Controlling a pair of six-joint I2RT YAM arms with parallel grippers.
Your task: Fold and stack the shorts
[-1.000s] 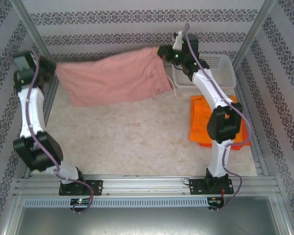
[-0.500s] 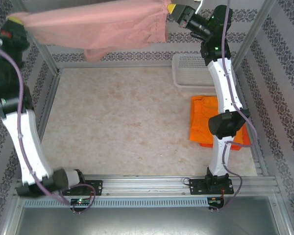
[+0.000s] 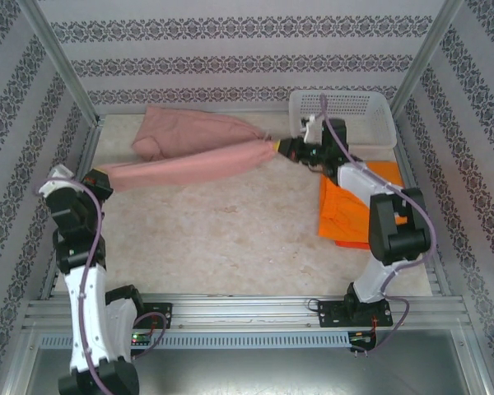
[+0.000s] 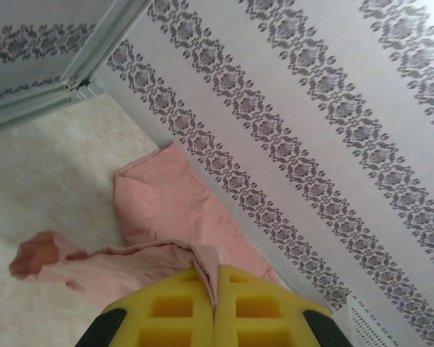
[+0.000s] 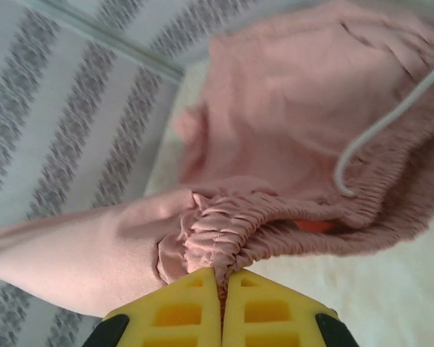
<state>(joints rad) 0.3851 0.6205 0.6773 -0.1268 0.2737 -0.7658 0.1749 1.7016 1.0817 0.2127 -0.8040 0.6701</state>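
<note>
left gripper (image 3: 101,178): jaws together, clamped on 1 end of the pink shorts (image 3: 199,146).
right gripper (image 3: 281,148): pinching the elastic waist (image 5: 224,231); the drawstring (image 5: 380,123) dangles beyond its tips.
why: pulled out between both, likely to spread the cloth for folding.
orange shorts (image 3: 342,216): to the right of the right gripper, seemingly 2 stacked, awaiting the pink pair.

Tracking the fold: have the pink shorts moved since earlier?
Yes. The pink shorts came down from up against the back wall to table level, left of the white basket.
</note>
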